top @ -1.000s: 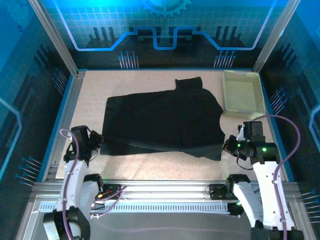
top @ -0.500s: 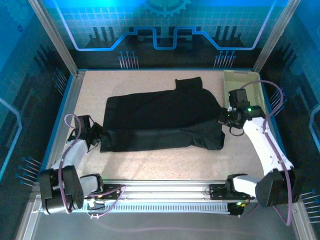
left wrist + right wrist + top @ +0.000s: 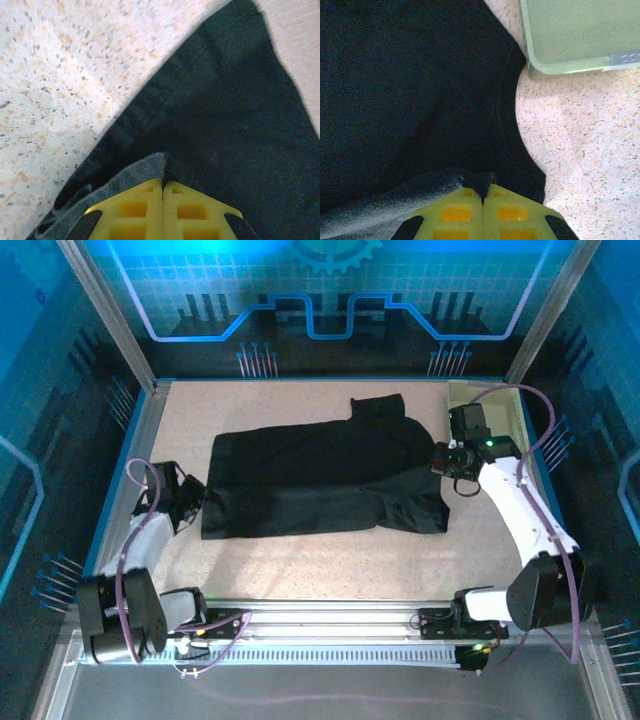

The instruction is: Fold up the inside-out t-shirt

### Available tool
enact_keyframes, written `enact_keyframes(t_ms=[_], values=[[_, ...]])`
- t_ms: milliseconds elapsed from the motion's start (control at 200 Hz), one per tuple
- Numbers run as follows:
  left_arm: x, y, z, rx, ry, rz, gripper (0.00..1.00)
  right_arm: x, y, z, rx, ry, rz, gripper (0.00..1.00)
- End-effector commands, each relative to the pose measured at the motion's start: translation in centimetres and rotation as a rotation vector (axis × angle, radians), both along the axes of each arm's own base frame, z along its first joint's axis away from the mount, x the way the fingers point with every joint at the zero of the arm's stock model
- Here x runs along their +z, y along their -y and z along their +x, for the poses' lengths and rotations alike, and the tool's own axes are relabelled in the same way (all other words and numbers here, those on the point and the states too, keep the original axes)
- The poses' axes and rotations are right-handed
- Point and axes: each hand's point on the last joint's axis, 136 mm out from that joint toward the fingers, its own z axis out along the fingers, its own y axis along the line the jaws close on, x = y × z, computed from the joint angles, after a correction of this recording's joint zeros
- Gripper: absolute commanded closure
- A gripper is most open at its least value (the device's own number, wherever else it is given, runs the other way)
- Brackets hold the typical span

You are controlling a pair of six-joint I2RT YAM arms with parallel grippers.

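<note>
Top external view showed us that our right fingers (image 3: 512, 212), clamped on the inside-out t-shirt (image 3: 320, 475) like our left fingers (image 3: 137, 210), had carried its shoulder from the worktop (image 3: 300, 560) near edge toward the basket (image 3: 508, 410) at the far right corner, starting the first fold mid-worktop.

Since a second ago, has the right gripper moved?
Yes. The right gripper, shut on the black t-shirt, moved up the view, from well short of the pale green basket to beside its near-left corner.
</note>
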Motion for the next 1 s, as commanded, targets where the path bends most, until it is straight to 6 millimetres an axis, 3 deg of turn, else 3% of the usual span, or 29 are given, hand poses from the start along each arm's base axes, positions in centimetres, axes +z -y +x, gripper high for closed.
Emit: enact_keyframes(t_ms=[0, 175, 280, 435, 595, 715, 810, 991], values=[[3.6, -0.9, -1.6, 0.044, 0.079, 0.081, 1.0, 2.9, 1.0, -2.2, -0.037, 0.067, -0.02, 1.0], [6.3, -1.1, -5.9, 0.105, 0.175, 0.149, 1.0, 2.2, 1.1, -7.5, -0.079, 0.067, 0.039, 1.0], [6.9, -1.2, -8.4, 0.13, 0.188, 0.189, 1.0, 1.1, 1.2, -10.7, -0.113, 0.052, 0.078, 1.0], [5.3, -1.3, -10.3, 0.158, 0.131, 0.189, 1.0, -0.1, 1.3, -14.7, -0.164, 0.02, 0.131, 1.0], [3.8, -1.4, -10.9, 0.197, 0.089, 0.158, 1.0, 0.8, 1.3, -17.2, -0.209, 0.062, 0.188, 1.0], [3.6, -0.8, -9.8, 0.169, 0.105, 0.125, 1.0, 0.9, 1.1, -17.8, -0.207, 0.062, 0.203, 1.0], [2.7, -0.3, -8.6, 0.115, 0.066, 0.1, 1.0, 0.5, 1.0, -16.8, -0.185, 0.056, 0.187, 1.0], [0.3, -0.3, -6.1, 0.044, -0.046, 0.094, 1.0, 0.1, 0.2, -11.9, -0.091, 0.033, 0.127, 1.0]])
